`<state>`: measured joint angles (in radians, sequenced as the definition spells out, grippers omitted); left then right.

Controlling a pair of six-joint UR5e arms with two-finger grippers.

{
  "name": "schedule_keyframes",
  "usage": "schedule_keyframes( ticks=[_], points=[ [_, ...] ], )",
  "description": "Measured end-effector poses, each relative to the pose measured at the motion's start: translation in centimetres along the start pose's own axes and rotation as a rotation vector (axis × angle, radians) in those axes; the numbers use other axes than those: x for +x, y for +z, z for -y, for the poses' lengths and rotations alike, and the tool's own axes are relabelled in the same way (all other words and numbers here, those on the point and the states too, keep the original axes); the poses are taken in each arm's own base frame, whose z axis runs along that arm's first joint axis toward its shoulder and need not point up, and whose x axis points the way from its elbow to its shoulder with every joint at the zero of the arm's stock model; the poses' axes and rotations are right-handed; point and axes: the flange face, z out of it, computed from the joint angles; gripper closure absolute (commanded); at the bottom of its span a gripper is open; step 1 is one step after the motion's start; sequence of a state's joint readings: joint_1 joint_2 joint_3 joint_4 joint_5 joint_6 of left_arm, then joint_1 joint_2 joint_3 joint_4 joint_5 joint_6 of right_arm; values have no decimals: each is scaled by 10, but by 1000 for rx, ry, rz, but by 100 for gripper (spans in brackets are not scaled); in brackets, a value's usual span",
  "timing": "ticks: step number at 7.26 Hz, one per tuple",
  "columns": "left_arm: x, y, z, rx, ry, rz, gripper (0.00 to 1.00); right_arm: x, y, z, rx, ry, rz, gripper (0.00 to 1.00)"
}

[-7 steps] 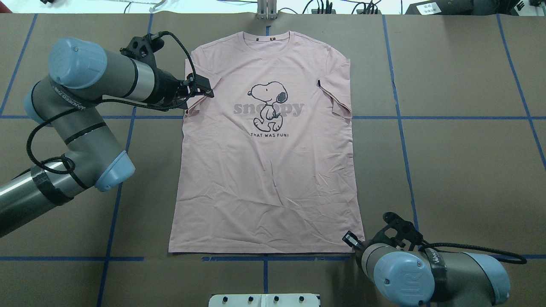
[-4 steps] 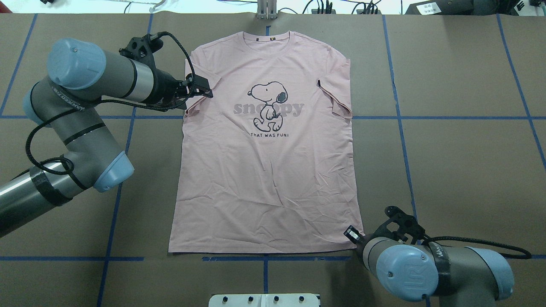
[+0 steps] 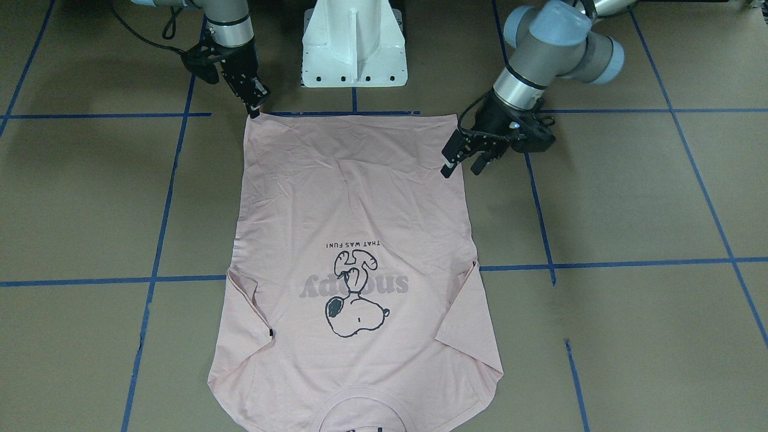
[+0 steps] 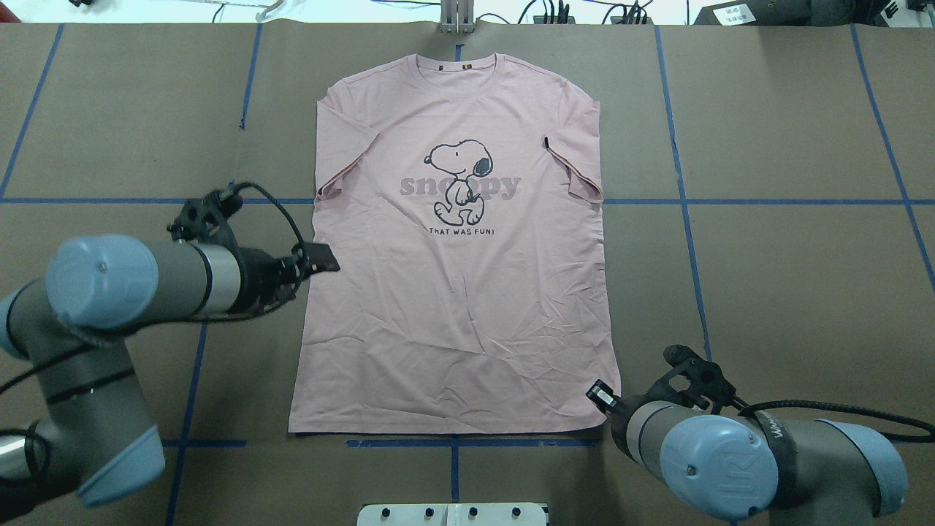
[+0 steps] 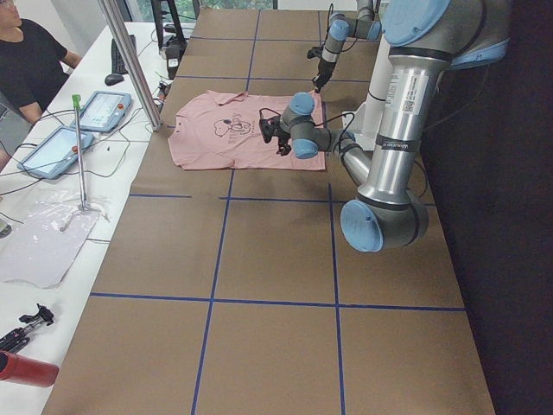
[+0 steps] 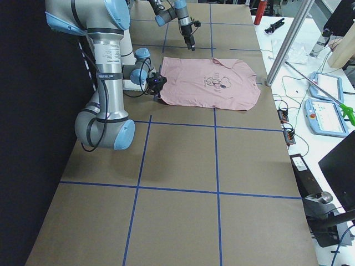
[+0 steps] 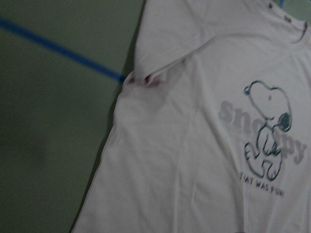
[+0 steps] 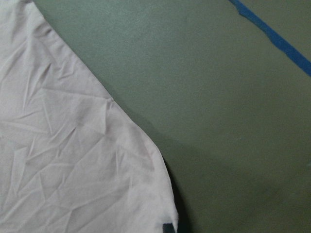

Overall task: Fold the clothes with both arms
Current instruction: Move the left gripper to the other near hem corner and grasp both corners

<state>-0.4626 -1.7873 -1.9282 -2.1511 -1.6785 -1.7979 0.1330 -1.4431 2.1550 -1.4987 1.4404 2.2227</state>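
The pale pink Snoopy T-shirt lies flat and face up on the brown table, collar at the far side; it also shows in the front view. My left gripper is open and empty, just over the shirt's left side edge at mid-body, its two fingers apart in the front view. My right gripper is at the shirt's near right hem corner and looks shut on it. The right wrist view shows that corner slightly raised, with a shadow under it. The left wrist view shows the left sleeve and print.
The white pedestal base stands at the near table edge behind the hem. Blue tape lines cross the brown surface. An operator, tablets and cables are on the white bench beyond the shirt's collar end.
My left arm has swung from the shirt's left sleeve back toward me along the left edge to mid-body. My right gripper has shifted slightly, and the hem corner has moved with it.
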Motion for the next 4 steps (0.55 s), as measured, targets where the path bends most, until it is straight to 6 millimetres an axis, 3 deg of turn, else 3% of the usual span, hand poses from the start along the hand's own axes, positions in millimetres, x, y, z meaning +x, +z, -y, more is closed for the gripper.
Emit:
schedule_keyframes(
  ticks=[2,4],
  points=[
    [-35,9,-88,-17,-71,135,17,0,-2,0,-2,1,1,100],
    [-68,17,-133,-28,-81,225,26,0,-2,0,-2,1,3,100]
  ],
)
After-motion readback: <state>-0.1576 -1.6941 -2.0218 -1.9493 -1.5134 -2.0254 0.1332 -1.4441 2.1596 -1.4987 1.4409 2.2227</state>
